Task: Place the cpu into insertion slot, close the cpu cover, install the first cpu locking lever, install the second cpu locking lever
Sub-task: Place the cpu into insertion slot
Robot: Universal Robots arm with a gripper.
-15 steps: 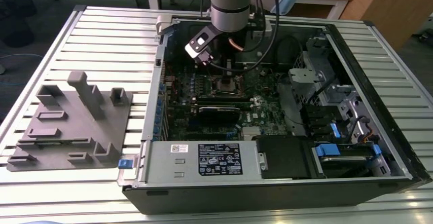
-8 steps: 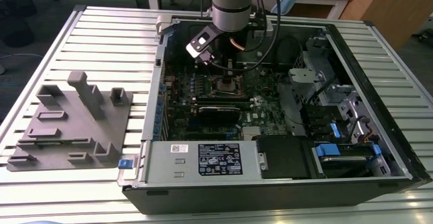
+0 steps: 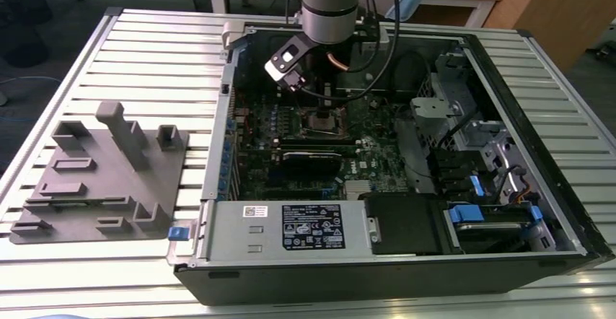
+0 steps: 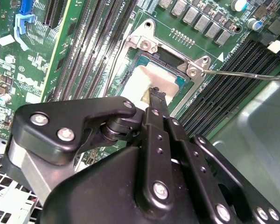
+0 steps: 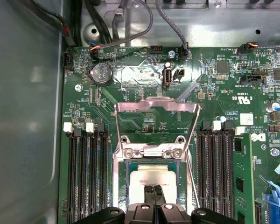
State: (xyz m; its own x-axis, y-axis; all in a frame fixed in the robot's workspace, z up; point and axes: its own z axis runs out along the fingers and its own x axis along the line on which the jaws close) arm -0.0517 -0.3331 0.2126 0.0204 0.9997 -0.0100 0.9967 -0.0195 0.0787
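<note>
Right, the hand [image 5: 152, 189] is pinched closed with nothing between its tips, which rest on or just above the cpu [image 5: 151, 177] lying in the insertion slot [image 3: 321, 120]. In the exterior view the slot is at 6 o'clock from the arm's wrist. The cpu cover [image 5: 130, 106] lies flipped open beyond the hinge edge, on the far side from the hand.

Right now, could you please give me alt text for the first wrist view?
The closed gripper sits over the cpu, which lies in the insertion slot on a green motherboard. The cpu cover is hinged open, clear of the chip, with memory slots on both sides.
</note>
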